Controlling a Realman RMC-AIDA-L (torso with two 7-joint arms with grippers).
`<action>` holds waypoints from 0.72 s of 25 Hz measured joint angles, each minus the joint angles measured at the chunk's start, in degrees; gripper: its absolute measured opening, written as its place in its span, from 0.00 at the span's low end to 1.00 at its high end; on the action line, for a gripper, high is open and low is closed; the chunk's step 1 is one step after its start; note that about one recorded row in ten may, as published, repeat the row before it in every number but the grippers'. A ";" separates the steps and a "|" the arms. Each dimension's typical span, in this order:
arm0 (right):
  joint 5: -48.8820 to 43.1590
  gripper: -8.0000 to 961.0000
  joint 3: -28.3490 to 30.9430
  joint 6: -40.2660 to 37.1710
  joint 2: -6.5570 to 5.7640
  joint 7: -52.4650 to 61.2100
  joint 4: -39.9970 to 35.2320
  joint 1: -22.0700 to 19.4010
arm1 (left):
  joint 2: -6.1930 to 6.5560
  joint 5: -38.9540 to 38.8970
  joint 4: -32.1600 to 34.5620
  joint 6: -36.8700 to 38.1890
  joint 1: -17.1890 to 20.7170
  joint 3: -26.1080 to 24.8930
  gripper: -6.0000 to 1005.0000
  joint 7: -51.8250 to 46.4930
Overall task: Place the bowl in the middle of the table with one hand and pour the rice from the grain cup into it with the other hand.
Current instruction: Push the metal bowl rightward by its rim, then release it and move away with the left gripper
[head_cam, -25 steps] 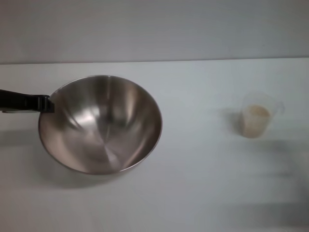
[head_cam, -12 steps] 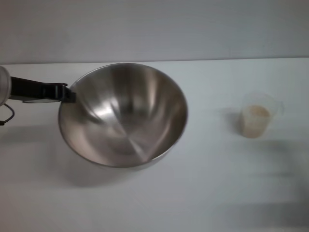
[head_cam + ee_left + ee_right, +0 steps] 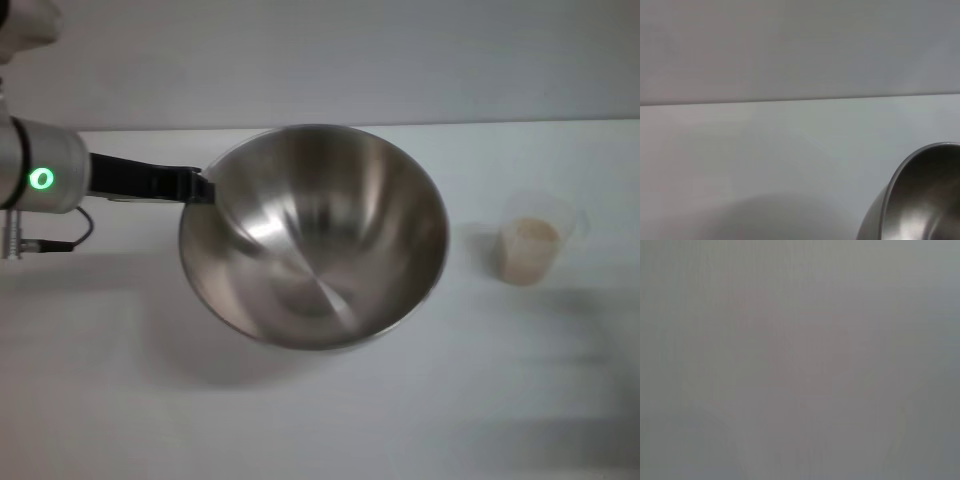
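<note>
Overhead, the left gripper (image 3: 205, 188), jaws clamped on the bowl (image 3: 315, 235), had carried it rightward toward the grain cup (image 3: 530, 250); the left wrist view showed only bowl rim above the surface (image 3: 765, 150).

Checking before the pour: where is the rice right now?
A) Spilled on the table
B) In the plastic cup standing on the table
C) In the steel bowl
B: the rice sits inside the cup, which stands to the right of the empty bowl.
</note>
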 joint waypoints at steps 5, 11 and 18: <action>0.00 0.69 0.00 0.00 0.00 0.00 -0.10 0.02 | -0.03 -0.08 3.63 2.59 -2.28 2.49 0.06 -0.06; 0.00 0.69 0.00 0.00 0.00 0.00 -0.12 0.02 | -0.16 -0.19 6.60 5.70 -4.34 4.51 0.06 -0.07; 0.00 0.69 -0.06 0.00 0.00 0.00 -0.36 0.02 | -0.15 -0.23 9.62 8.67 -5.59 6.95 0.06 -0.07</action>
